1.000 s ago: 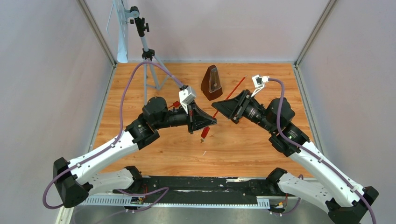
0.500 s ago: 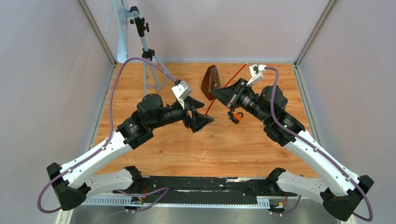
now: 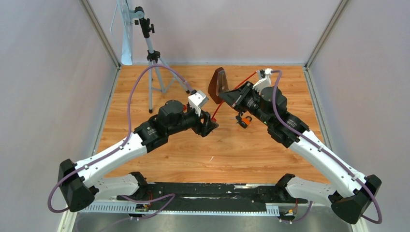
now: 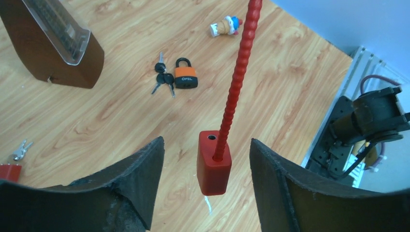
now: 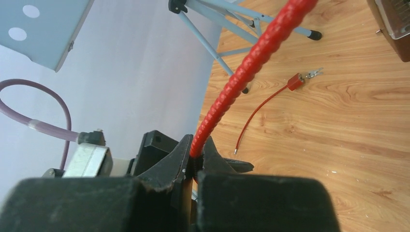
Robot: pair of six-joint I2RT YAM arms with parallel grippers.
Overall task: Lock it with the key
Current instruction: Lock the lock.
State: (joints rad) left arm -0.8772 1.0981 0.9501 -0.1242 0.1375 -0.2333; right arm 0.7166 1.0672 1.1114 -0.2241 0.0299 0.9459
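A red cable lock hangs in the air: a ribbed red cable (image 4: pixel 237 82) ending in a red lock block (image 4: pixel 213 166). My right gripper (image 5: pixel 196 150) is shut on the cable higher up, seen from above near the metronome (image 3: pixel 227 96). My left gripper (image 4: pixel 207 142) is open, and the block hangs between its fingers, touching neither. An orange padlock (image 4: pixel 185 77) lies on the wooden table with a bunch of dark-headed keys (image 4: pixel 163 79) beside it. A small silver key (image 4: pixel 19 149) on a red fob lies at the left edge, also seen with its thin red wire (image 5: pixel 314 73).
A brown metronome (image 3: pixel 220 84) stands at the back centre, close to my right gripper. A tripod (image 3: pixel 154 67) stands at the back left. A small toy figure (image 4: pixel 225 26) lies beyond the padlock. Grey walls enclose the table on three sides.
My left gripper was shut and has opened. My right gripper closed on the red cable and carried it back toward the metronome. The left arm moved down around the hanging block.
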